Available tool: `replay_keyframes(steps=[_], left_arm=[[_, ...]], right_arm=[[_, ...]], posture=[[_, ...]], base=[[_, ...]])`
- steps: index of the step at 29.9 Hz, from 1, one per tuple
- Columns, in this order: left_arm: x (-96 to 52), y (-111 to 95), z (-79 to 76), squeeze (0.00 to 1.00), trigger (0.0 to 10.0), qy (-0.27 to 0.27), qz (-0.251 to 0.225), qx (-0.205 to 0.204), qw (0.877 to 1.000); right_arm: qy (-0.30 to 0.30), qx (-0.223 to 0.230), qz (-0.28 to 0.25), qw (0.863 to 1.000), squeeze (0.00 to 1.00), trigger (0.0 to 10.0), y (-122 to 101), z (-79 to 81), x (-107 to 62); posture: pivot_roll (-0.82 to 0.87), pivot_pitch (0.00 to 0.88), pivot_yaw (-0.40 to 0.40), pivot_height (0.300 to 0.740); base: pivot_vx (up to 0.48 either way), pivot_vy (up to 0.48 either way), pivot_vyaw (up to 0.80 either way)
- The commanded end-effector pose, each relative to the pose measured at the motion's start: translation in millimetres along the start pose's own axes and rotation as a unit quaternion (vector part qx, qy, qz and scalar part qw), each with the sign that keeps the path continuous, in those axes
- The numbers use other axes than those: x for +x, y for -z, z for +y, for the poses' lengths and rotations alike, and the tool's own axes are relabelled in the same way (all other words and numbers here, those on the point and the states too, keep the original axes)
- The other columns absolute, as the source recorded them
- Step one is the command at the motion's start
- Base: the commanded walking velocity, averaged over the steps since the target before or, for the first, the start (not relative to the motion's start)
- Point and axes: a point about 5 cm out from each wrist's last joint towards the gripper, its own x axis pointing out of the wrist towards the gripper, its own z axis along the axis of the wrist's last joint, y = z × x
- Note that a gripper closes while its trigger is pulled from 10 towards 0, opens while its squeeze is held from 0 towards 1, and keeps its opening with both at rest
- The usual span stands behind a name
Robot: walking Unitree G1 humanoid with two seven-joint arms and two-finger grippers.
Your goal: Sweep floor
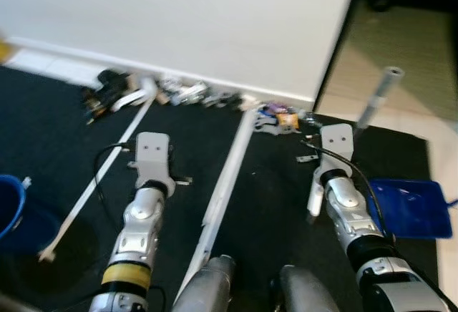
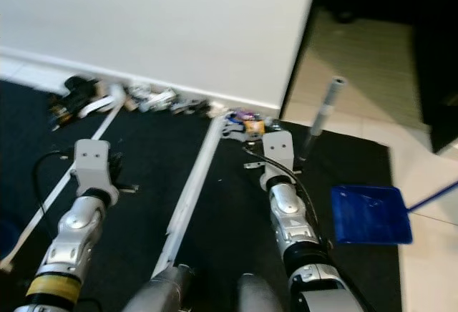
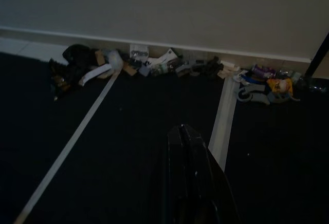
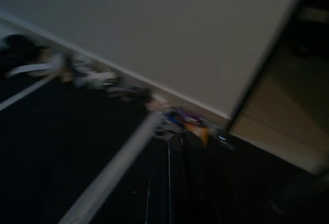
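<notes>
Head view — blurry, maybe plastic litter (image 1: pixel 215 99)

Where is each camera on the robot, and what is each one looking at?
Left eye view: on the head, looking down at the dark mat, trash pile and blue dustpan; both silver arms show.
Right eye view: beside it, same scene.
Left wrist view: on the left wrist, looking along the left gripper, shut, toward the trash by the white wall.
Right wrist view: same for the right gripper, blurred.
All four share the trash pile.
</notes>
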Motion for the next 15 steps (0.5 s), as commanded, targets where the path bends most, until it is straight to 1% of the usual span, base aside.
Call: replay_keyframes(steps=[1,3,6,11,15], left_arm=[[-1.8,4.5,2.4,0.00,10.0,-0.001,0.012,0.007,1.000],[-1.8,4.6,2.4,0.00,10.0,0.000,0.012,0.007,1.000],[-1.5,5.3,2.3,0.00,10.0,0.001,0.014,0.007,1.000],[-0.6,5.3,1.8,0.00,10.0,0.002,0.016,0.007,1.000],[2.2,1.4,4.5,0.00,10.0,-0.002,0.012,0.004,1.000]], right_arm=[[0.001,0.003,0.008,1.000,0.00,10.0,2.7,2.6,-0.9],[0.002,0.004,0.008,1.000,0.00,10.0,2.6,2.5,-0.9],[0.013,0.012,0.011,1.000,0.00,10.0,3.2,0.6,-0.7],[0.014,0.018,0.010,1.000,0.00,10.0,2.7,0.4,-0.3],[0.012,0.018,0.004,1.000,0.00,10.0,-1.6,1.5,1.8]], posture=[[0.03,0.024,-0.001,0.740],[0.03,0.024,-0.001,0.740],[0.03,0.024,-0.001,0.740],[0.03,0.027,0.002,0.740],[0.03,0.056,0.002,0.740]], base=[[0.000,0.000,0.60],[0.000,0.000,0.56],[0.000,0.000,0.00],[0.000,0.000,0.00],[0.000,0.000,0.00]])
